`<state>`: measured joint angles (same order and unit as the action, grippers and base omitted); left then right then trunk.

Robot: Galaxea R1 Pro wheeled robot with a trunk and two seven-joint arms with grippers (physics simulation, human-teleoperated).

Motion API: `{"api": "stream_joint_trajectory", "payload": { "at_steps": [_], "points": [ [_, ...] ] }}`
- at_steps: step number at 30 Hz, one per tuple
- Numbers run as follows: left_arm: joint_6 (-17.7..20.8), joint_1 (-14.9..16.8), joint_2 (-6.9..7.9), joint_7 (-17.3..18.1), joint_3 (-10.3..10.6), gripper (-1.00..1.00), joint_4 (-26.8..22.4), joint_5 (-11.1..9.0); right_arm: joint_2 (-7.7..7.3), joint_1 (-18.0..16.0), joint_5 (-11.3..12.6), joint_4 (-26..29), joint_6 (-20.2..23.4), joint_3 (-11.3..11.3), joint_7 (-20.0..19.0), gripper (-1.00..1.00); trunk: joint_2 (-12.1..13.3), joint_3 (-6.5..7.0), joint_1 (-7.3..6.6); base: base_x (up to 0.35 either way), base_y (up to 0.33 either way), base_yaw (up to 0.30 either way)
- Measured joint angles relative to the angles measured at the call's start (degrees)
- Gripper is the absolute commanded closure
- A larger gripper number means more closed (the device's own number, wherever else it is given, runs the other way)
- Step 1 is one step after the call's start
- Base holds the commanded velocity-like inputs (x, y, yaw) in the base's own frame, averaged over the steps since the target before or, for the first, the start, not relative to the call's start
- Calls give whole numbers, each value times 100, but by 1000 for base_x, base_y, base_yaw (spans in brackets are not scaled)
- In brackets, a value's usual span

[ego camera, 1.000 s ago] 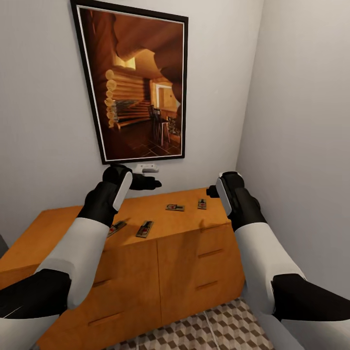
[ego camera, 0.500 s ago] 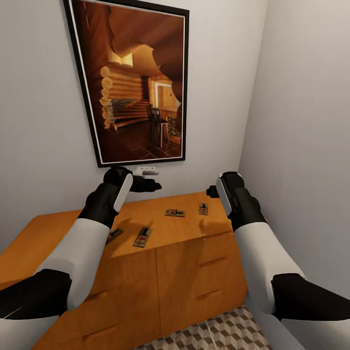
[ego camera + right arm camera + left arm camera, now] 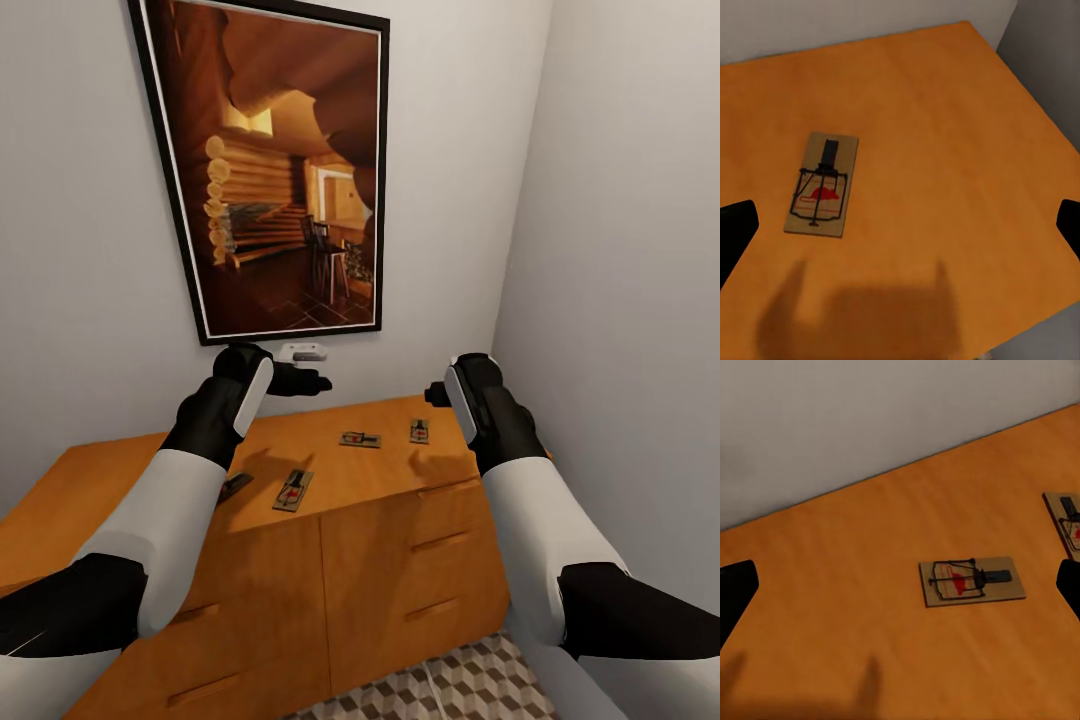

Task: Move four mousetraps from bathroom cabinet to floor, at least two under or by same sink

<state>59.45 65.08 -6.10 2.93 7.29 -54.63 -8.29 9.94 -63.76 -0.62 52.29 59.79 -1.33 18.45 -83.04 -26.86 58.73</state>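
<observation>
Four mousetraps lie on top of the orange-brown cabinet (image 3: 400,520). One mousetrap (image 3: 360,439) and a second mousetrap (image 3: 419,431) sit toward the back right. A third mousetrap (image 3: 293,490) lies near the front edge, and a fourth mousetrap (image 3: 235,487) is half hidden behind my left forearm. My left gripper (image 3: 300,380) hovers open above the top, over a mousetrap (image 3: 972,581), with another mousetrap (image 3: 1069,519) at the frame edge. My right gripper (image 3: 437,393) is open too, above a mousetrap (image 3: 822,184). Both hold nothing.
A large framed picture (image 3: 280,170) hangs on the pale grey wall behind the cabinet, with a small white device (image 3: 302,350) below it. A side wall (image 3: 630,250) closes the corner on the right. Cube-pattern floor tiles (image 3: 440,690) show below the drawer fronts.
The whole view has shifted a little as the camera moved nearer the cabinet. Both arms keep the same pose and the mousetraps have not moved.
</observation>
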Motion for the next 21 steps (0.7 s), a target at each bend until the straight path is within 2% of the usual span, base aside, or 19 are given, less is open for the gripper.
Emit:
{"api": "stream_joint_trajectory", "payload": {
  "at_steps": [9, 21],
  "points": [
    [1, 0, 2, 1, 0, -100, 28, -4, -1, 0, 3, -6, 0, -5, 2, -100, 0, 0, 0, 2, 30, 0],
    [1, 0, 1, -1, -1, -100, 119, -6, -1, 0, 4, -12, 1, -16, 2, -100, 0, 0, 0, 0, 186, 0]
  ]
}}
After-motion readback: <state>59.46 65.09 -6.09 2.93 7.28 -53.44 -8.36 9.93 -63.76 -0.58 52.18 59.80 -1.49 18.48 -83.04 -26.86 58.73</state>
